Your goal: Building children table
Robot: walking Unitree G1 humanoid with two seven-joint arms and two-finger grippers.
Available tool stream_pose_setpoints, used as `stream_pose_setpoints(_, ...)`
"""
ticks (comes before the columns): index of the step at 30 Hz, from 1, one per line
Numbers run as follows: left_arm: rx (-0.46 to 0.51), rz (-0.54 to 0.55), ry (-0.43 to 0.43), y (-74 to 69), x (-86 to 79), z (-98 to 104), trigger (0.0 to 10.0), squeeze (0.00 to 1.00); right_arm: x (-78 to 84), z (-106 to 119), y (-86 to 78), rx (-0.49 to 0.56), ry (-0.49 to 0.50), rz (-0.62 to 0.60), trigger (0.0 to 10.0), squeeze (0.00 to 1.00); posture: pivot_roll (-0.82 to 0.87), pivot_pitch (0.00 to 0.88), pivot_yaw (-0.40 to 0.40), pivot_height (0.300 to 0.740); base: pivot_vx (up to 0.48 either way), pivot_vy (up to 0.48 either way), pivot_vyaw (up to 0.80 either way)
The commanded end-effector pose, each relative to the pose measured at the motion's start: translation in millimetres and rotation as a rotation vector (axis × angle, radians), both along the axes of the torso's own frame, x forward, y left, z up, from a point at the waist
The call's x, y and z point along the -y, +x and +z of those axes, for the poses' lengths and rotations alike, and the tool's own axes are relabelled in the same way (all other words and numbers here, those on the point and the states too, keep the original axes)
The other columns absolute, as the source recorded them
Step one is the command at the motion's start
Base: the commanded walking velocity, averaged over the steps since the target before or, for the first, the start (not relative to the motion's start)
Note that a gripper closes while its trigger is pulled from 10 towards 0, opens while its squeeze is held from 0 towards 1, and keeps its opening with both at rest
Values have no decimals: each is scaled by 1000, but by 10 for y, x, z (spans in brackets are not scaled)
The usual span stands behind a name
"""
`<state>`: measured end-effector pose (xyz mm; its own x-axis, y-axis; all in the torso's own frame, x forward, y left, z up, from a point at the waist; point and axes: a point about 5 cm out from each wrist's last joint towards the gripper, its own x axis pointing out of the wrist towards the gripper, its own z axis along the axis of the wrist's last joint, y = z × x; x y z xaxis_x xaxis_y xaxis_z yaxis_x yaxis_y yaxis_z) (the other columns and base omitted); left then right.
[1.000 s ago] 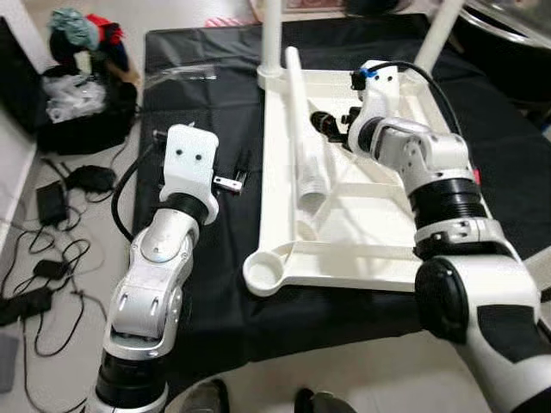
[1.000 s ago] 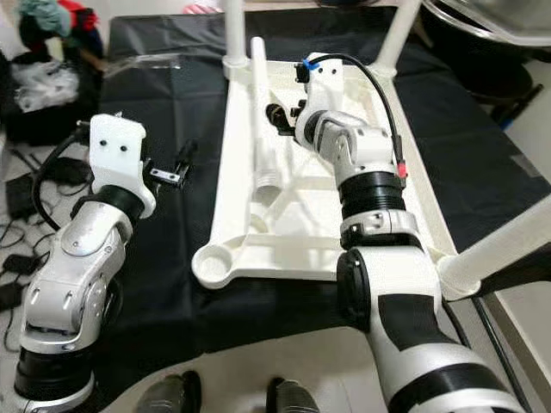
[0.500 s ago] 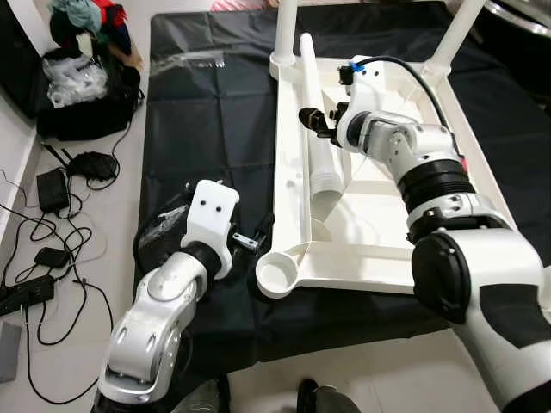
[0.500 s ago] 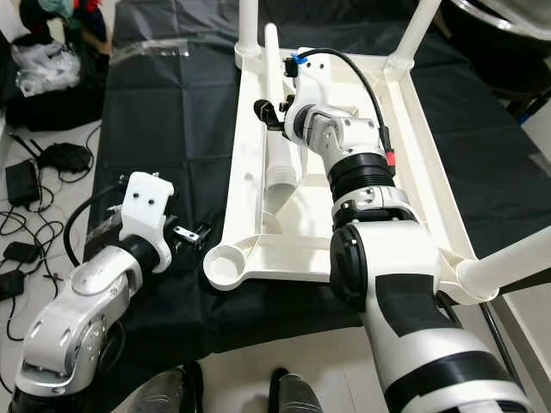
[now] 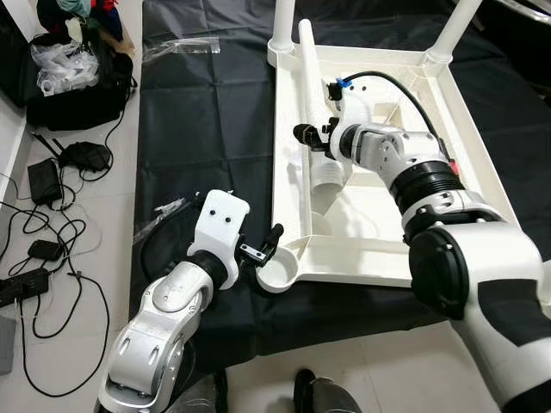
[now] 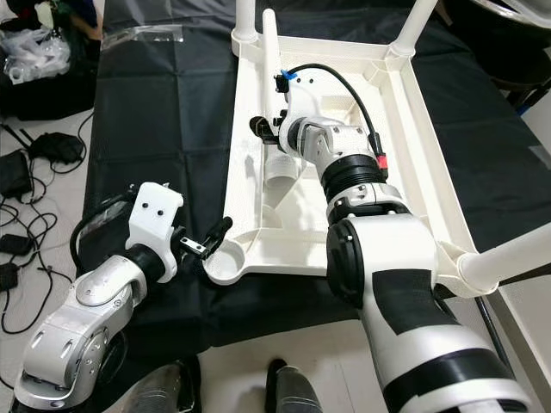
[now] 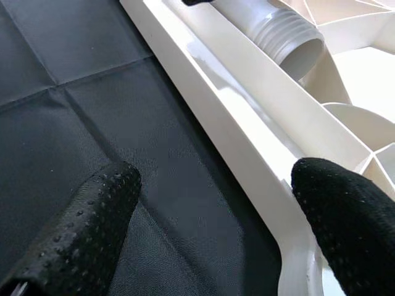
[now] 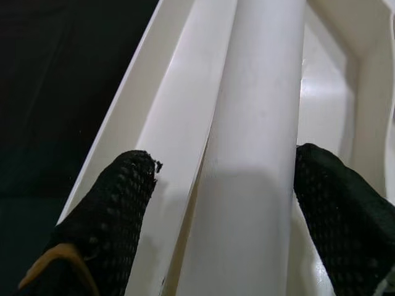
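The white children's table (image 5: pixel 362 274) lies upside down on a black cloth (image 5: pixel 207 129). Two legs stand screwed in at its far corners (image 5: pixel 284 17), and a third shows at the near right (image 6: pixel 508 254). A loose white leg (image 5: pixel 312 95) lies inside the table along its left rim, threaded end (image 7: pixel 290 37) toward me. My right gripper (image 5: pixel 308 138) hangs open over this leg (image 8: pixel 253 154), a finger (image 8: pixel 111 209) on each side. My left gripper (image 5: pixel 263 245) is open, low over the cloth, beside the empty near-left corner socket (image 5: pixel 277 274), straddling the table rim (image 7: pixel 247 123).
On the floor at the far left are a black bag with clothes (image 5: pixel 69 77) and cables with power adapters (image 5: pixel 43 224). A clear plastic bag (image 5: pixel 181 47) lies on the cloth's far left. My feet (image 5: pixel 318 396) stand at the cloth's near edge.
The camera has tilted and shifted. My left gripper came from the open cloth to the table's near-left corner. My right gripper moved left from beside the loose leg to over it.
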<state>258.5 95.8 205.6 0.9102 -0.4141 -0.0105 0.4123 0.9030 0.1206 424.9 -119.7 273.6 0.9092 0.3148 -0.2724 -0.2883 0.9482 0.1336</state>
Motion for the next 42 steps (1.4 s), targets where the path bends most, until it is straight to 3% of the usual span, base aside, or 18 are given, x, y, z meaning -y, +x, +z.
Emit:
stream_pose_setpoints(1, -6, -8, 6, -34, 13, -7, 10000, 0, -42, -55, -8, -26, 6, 19, 10000, 0, 153, 306, -111, 740, 0, 0, 0)
stream_pose_setpoints(16, 5, 3, 13, -58, 21, 10, 10000, 0, -28, -289, -41, -111, 24, 33, 10000, 0, 148, 317, -116, 740, 0, 0, 0)
stream_pose_setpoints(17, 3, 6, 14, -59, 20, 3, 10000, 0, -23, -290, -40, -110, 34, 33, 0, 0, 148, 317, -116, 740, 0, 0, 0)
stream_pose_setpoints(31, 13, 30, 15, -57, -18, 22, 10000, 0, 33, -218, -29, -87, 70, 33, 0, 0, 157, 314, -121, 740, 0, 0, 0)
stream_pose_setpoints(36, 18, 36, 19, -51, -22, 28, 10000, 0, 66, -149, -14, -57, 124, 11, 0, 0, 155, 313, -118, 740, 0, 0, 0)
stream_pose_setpoints(42, 34, 51, 13, -39, -43, 62, 10000, 0, 288, 137, 40, 100, 212, -130, 0, 0, 166, 298, -119, 740, 0, 0, 0)
